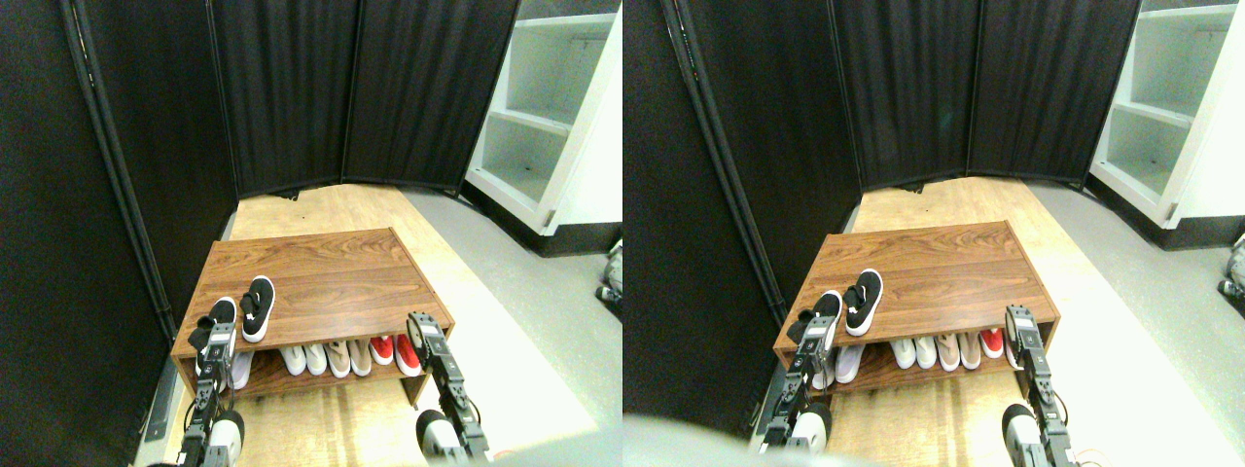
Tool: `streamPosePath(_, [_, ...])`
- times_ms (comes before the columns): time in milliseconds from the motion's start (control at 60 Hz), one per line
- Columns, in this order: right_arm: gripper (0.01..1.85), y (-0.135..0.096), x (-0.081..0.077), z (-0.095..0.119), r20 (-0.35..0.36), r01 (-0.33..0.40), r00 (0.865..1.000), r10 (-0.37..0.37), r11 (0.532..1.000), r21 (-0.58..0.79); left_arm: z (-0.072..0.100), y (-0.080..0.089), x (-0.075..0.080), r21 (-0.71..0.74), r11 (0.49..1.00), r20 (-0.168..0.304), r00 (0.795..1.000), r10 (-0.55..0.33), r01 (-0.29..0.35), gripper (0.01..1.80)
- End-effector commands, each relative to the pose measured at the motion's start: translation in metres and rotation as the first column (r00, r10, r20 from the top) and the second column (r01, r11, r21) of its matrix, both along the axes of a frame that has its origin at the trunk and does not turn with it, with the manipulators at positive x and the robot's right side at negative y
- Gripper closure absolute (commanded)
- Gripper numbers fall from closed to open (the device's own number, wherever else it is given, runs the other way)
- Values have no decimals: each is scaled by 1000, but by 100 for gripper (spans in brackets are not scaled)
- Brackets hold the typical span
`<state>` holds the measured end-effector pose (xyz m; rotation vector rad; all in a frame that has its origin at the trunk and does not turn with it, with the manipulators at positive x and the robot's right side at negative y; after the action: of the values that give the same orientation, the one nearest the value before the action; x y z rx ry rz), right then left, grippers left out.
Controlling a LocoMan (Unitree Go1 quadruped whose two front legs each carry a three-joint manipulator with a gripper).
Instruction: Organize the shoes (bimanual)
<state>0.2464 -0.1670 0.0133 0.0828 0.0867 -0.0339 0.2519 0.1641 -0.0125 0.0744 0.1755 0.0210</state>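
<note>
Left claw: the dark two-jaw left gripper on its pale limb stands at the front left corner of the brown wood-grain shoe rack, right against the nearer shoe; whether its jaws are wide, narrow or closed on the shoe I cannot tell.
Right claw: the dark right gripper rises at the rack's front right corner, apart from both black shoes; its opening is also too small to read, and it appears to hold nothing.
Nearer shoe: a small black slip-on sneaker with a white sole lies on the rack's top board at the front left edge, partly hidden by the left claw.
Second shoe: its twin, black with a white side mark, lies just beside it toward the rack's middle, heel toward the robot as far as I can judge.
Handling: likely light and soft in the upper with a stiffer rubber sole (a pinch on the canvas alone may fold it); taking the heel rim or the sidewall over the sole looks safest.
Lower shelf: white, beige and red pairs are lined up under the top board.
</note>
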Motion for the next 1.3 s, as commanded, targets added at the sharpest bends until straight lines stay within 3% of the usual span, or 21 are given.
streamPosePath(17, [126,0,1,3,24,-1,1000,1,1000,-13,4,-3,2,-12,1000,29,999,-23,23,180])
streamPosePath(450, [127,-1,0,2,31,-1,1000,1,1000,-2,4,-6,-1,25,998,34,997,-64,63,180])
streamPosePath(567, [135,-2,-1,1,75,-13,997,9,999,46,8,-5,-5,1,997,14,997,-81,81,139])
streamPosePath(817, [143,-4,0,-1,97,-19,995,11,996,89,13,-6,-10,-52,991,30,992,-122,123,144])
streamPosePath(900, [143,-5,1,-2,104,-18,995,7,994,107,15,-7,-12,-92,987,58,990,-126,131,137])
streamPosePath(950, [143,-5,1,-2,108,-16,994,4,993,114,17,-8,-14,-159,983,62,995,-80,89,134])
streamPosePath(1017, [141,-6,2,-4,89,2,996,-15,990,142,18,-8,-16,-190,977,85,993,-79,94,135])
streamPosePath(1200, [139,-8,4,-7,78,4,997,-14,992,123,23,-10,-25,-268,962,93,995,-33,57,131])
streamPosePath(1300, [137,-10,6,-8,73,12,997,-23,989,145,24,-11,-31,-306,950,130,991,-25,64,127])
